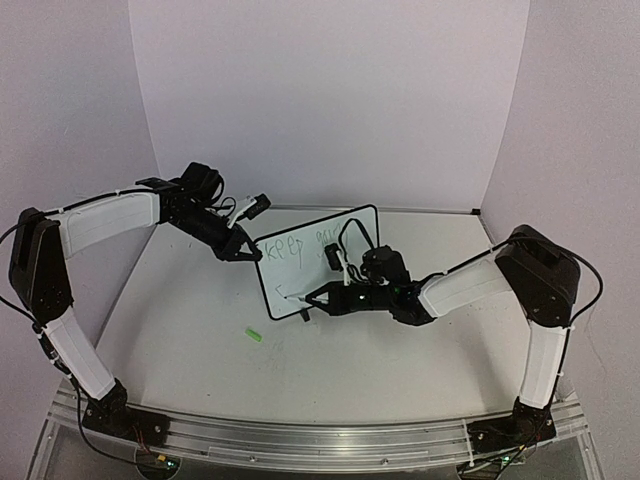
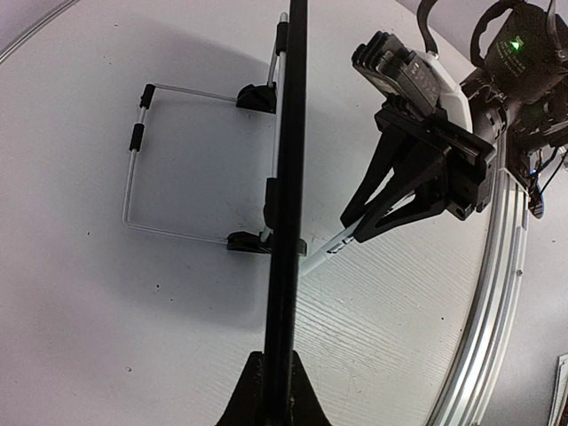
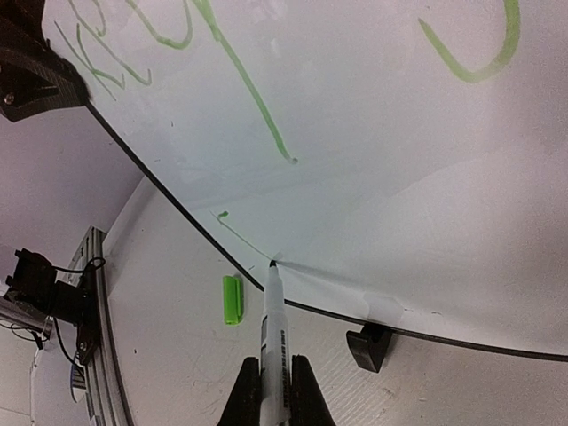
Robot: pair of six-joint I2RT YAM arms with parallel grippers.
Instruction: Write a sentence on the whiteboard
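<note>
Green handwriting, the sentence (image 1: 292, 247), runs in one line across the upper part of the single whiteboard (image 1: 312, 278). Its far end is hidden behind the right arm. Lower down on the board is one short, thin green stroke. The whiteboard stands tilted near the middle of the worktop (image 1: 180, 330) on two black feet (image 2: 250, 241), with one wire prop (image 2: 133, 177) behind it.

One marker (image 3: 274, 324) and one loose green cap (image 1: 254, 335) are in view. The cap lies on the worktop in front of the board's lower left corner, apart from it.

The left fingers (image 2: 241, 399) pinch the whiteboard at its upper left edge; in the left wrist view the black frame runs straight between them. The right fingers (image 3: 244, 395) are pressed onto the marker's barrel, one on each side. The marker's tip touches the board just above its lower black frame, at the lower right end of the short stroke and near the lower left corner.
</note>
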